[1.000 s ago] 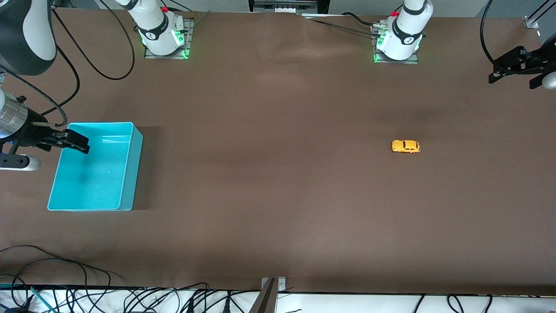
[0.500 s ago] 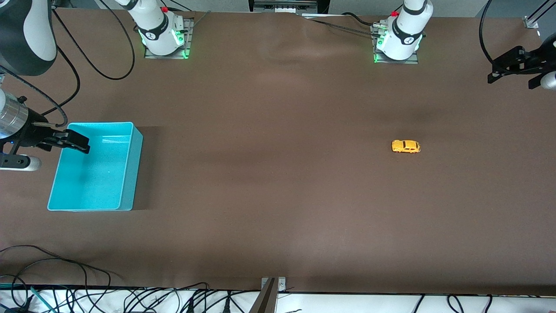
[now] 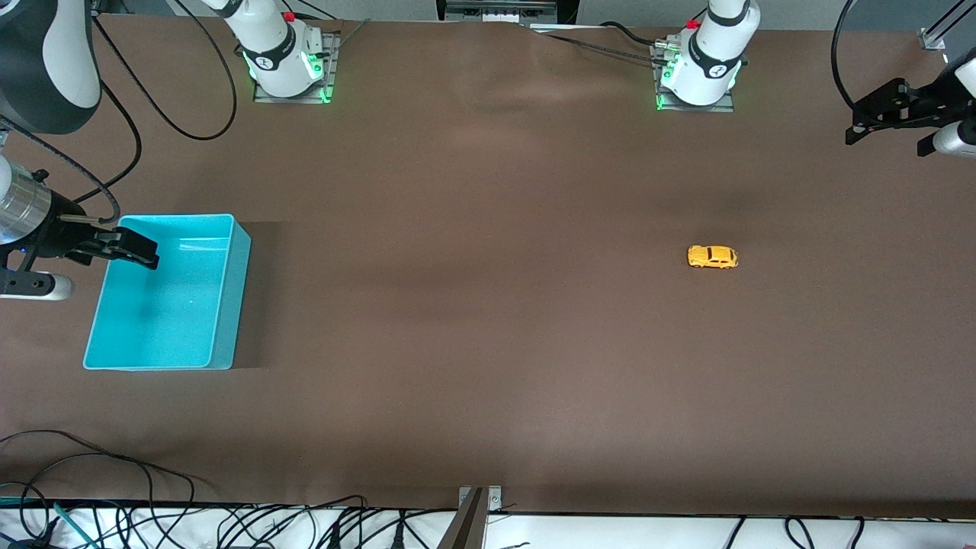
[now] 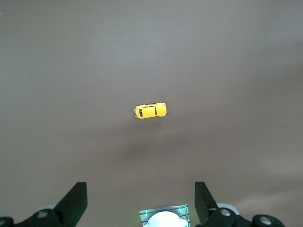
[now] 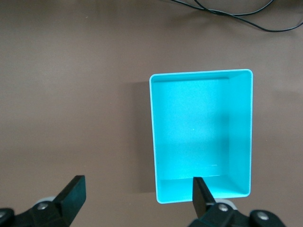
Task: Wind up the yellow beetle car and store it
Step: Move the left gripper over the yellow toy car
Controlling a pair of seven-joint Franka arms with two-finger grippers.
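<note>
The yellow beetle car point(image 3: 713, 257) stands on its wheels on the brown table, toward the left arm's end. It also shows in the left wrist view point(image 4: 150, 110). My left gripper point(image 3: 862, 126) hangs open and empty, high over the table edge at the left arm's end, well apart from the car; in its own view point(image 4: 140, 203) the jaws stand wide. The turquoise bin point(image 3: 164, 320) is empty at the right arm's end. My right gripper point(image 3: 145, 255) is open and empty over the bin's outer rim; its own view point(image 5: 137, 196) shows the bin point(image 5: 201, 135) below.
Both arm bases point(image 3: 286, 65) point(image 3: 698, 76) stand at the table's back edge. A black cable point(image 3: 175, 114) loops on the table near the right arm's base. More cables point(image 3: 229, 526) lie along the front edge, where a metal bracket point(image 3: 476, 507) sits.
My left gripper has shifted slightly toward the middle of the table. The right gripper, the car and the bin have not moved.
</note>
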